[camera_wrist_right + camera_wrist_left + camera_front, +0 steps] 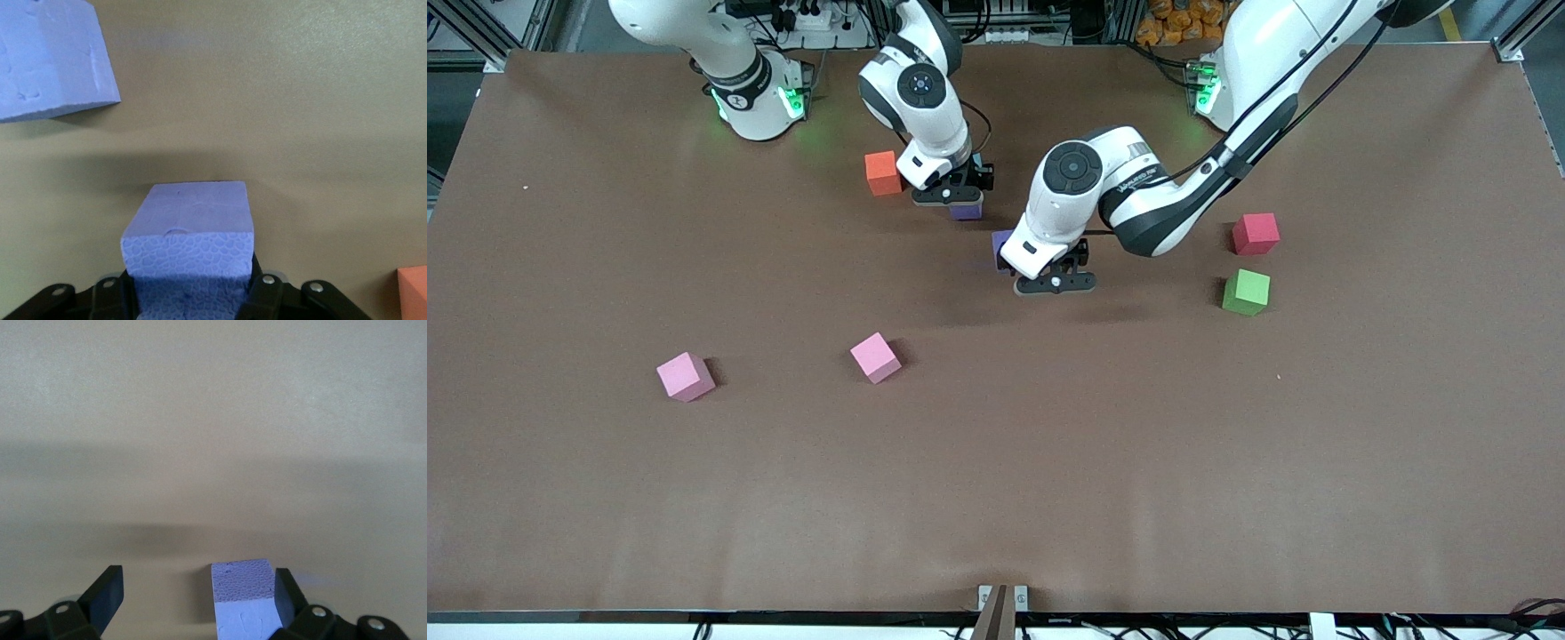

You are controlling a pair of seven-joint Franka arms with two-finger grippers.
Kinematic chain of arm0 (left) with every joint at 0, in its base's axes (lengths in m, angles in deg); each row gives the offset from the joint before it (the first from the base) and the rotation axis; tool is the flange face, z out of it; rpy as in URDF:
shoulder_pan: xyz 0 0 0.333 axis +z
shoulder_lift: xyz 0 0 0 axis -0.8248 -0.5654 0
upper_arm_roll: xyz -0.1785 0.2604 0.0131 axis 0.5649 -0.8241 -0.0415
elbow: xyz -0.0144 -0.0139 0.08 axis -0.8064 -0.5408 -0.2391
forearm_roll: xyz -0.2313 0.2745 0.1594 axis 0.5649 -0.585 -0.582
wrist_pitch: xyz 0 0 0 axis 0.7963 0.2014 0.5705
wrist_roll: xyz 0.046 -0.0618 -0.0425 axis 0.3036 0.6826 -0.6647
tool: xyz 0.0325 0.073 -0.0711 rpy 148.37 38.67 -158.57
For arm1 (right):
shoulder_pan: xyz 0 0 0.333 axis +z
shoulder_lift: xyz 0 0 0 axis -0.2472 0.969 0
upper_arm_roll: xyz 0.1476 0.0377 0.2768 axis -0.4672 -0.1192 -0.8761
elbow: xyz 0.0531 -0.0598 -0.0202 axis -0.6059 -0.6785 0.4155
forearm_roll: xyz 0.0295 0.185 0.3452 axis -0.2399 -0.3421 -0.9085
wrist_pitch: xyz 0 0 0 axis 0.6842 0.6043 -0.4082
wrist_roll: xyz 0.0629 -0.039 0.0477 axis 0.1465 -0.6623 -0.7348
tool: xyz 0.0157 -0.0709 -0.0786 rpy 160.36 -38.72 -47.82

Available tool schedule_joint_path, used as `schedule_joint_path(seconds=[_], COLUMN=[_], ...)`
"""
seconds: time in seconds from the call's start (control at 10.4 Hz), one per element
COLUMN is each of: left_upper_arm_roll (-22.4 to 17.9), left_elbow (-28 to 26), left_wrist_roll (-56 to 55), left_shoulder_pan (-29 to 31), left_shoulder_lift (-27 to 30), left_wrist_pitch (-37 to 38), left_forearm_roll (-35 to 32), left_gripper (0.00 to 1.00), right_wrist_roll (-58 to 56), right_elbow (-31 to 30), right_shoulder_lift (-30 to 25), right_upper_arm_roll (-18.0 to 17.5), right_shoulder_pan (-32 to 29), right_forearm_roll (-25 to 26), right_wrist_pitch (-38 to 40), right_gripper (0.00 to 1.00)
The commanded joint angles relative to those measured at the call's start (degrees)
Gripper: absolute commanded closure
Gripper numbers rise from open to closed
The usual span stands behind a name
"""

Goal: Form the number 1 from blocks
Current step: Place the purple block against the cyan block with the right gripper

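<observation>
A: We start at the right arm's end of the table (560, 498). Two pink blocks (686, 376) (875, 357) lie well apart from either gripper. The orange block (883, 172) sits just beside the right gripper (953, 197).

B: That gripper's jaws are pinching a purple block (190, 243); the front view shows only an edge of it under the hand.

A: We note the right wrist view also catches a second purple block (50, 60) nearby.

B: The left gripper (1055, 284) stands spread, that second purple block touching one finger (288, 597) in its wrist view. The front view shows just a sliver of it.

A: The red block (1256, 234) and green block (1246, 292) lie well apart from it, toward the left arm's end. Lettering on the left arm's wrist is too small for us to read.
</observation>
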Motion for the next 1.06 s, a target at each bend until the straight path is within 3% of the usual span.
schedule_joint_path(seconds=[0.0,0.39,0.48,0.58,0.77,0.96], left_upper_arm_roll=[0.3,0.3,0.2,0.2,0.3,0.3], left_elbow=[-1.0,-1.0,-1.0,-1.0,-1.0,-1.0], left_wrist_roll=[0.0,0.0,0.0,0.0,0.0,0.0], left_shoulder_pan=[0.4,0.4,0.4,0.4,0.4,0.4], left_shoulder_lift=[1.2,1.2,1.2,1.1,1.1,1.0], left_wrist_pitch=[-0.1,-0.1,-0.1,-0.1,-0.1,-0.1], left_forearm_roll=[-1.0,-1.0,-1.0,-1.0,-1.0,-1.0], left_gripper=[0.0,0.0,0.0,0.0,0.0,0.0], right_wrist_roll=[0.7,0.6,0.6,0.7,0.6,0.3], right_elbow=[0.2,-0.3,-0.3,-0.3,-0.3,-0.3], right_shoulder_lift=[0.4,0.4,0.5,0.4,-0.5,-4.9], right_upper_arm_roll=[0.0,0.0,0.0,0.0,0.0,0.0], right_shoulder_pan=[0.1,0.1,0.1,0.0,-0.3,-3.1], right_forearm_roll=[-0.6,-0.5,-0.5,-0.5,-0.5,-0.5], right_wrist_pitch=[-0.1,0.1,0.2,0.3,0.4,3.5], right_gripper=[0.44,0.41,0.29,0.0,0.0,0.0])
